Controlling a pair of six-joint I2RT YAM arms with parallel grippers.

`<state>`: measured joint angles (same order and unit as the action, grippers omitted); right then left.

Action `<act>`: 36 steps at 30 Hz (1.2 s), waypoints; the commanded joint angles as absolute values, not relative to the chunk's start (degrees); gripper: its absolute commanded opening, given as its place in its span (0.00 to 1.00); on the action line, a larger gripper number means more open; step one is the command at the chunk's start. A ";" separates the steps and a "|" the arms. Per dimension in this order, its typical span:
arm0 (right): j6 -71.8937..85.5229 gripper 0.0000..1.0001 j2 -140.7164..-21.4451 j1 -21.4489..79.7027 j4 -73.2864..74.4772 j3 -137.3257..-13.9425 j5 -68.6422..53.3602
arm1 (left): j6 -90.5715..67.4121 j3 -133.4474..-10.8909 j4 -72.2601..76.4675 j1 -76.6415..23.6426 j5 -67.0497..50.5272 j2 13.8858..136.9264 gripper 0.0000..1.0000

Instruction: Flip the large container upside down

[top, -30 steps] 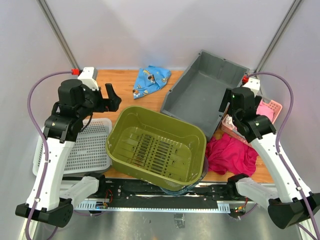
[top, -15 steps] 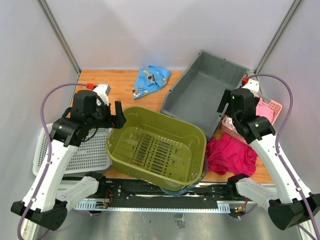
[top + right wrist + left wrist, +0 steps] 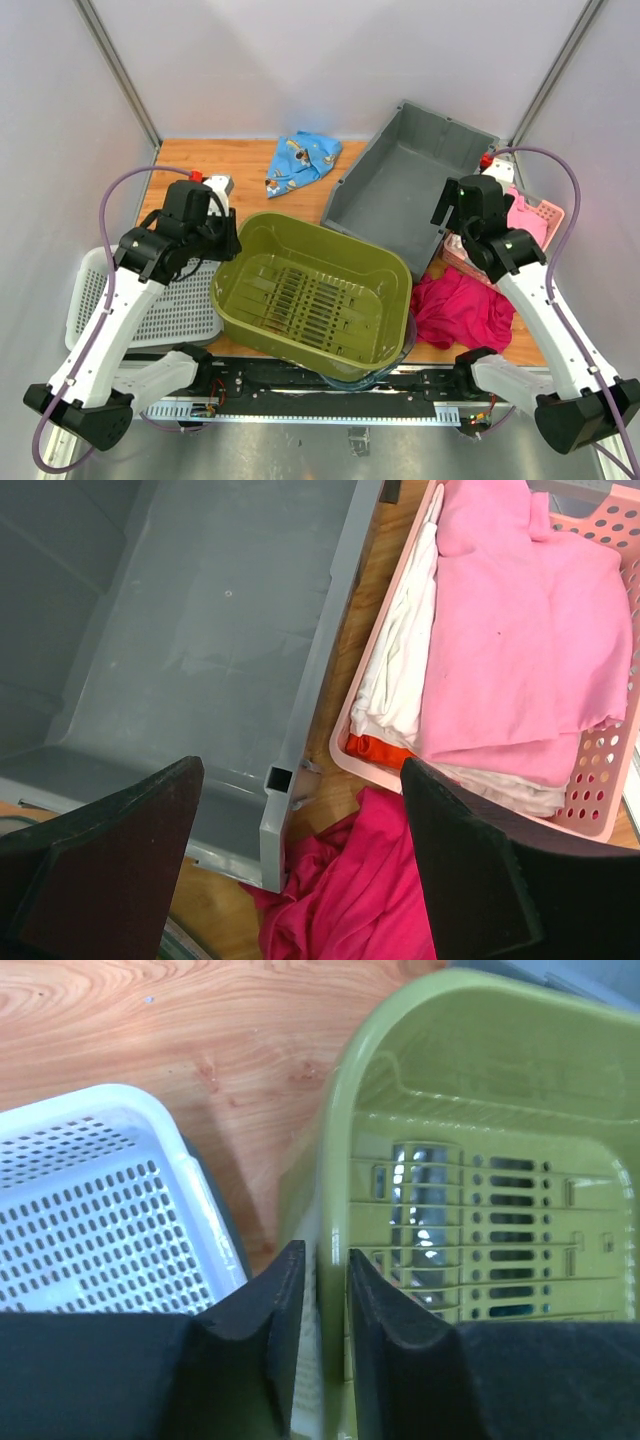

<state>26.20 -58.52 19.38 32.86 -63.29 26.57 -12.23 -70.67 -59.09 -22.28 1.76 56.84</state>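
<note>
from the left wrist, see only part of the olive container [image 3: 480, 1110]: cropped by the top and right edges, its rim lost lower down between the left fingers [image 3: 255, 1310]. lose the white basket [image 3: 90, 1210] past the left edge. from above, can see those fingers, at the front of the left arm [image 3: 185, 225]; cannot name the clear round thing [image 3: 352, 377] peeking from under the container's near rim. find the pink basket [image 3: 546, 211] mostly behind the right arm [image 3: 530, 290]. from the right wrist, get the grey bin [image 3: 200, 620] cropped top and left, the right fingers [image 3: 100, 860] cropped at the bottom corners.
</note>
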 commanded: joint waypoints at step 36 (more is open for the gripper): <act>30.61 0.80 -62.19 20.36 38.82 -65.35 31.38 | -26.88 -107.26 -33.04 6.21 -8.17 77.95 0.00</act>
<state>29.43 -61.84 19.38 38.02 -64.12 30.06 -23.81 -104.71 -43.29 -0.99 2.61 74.67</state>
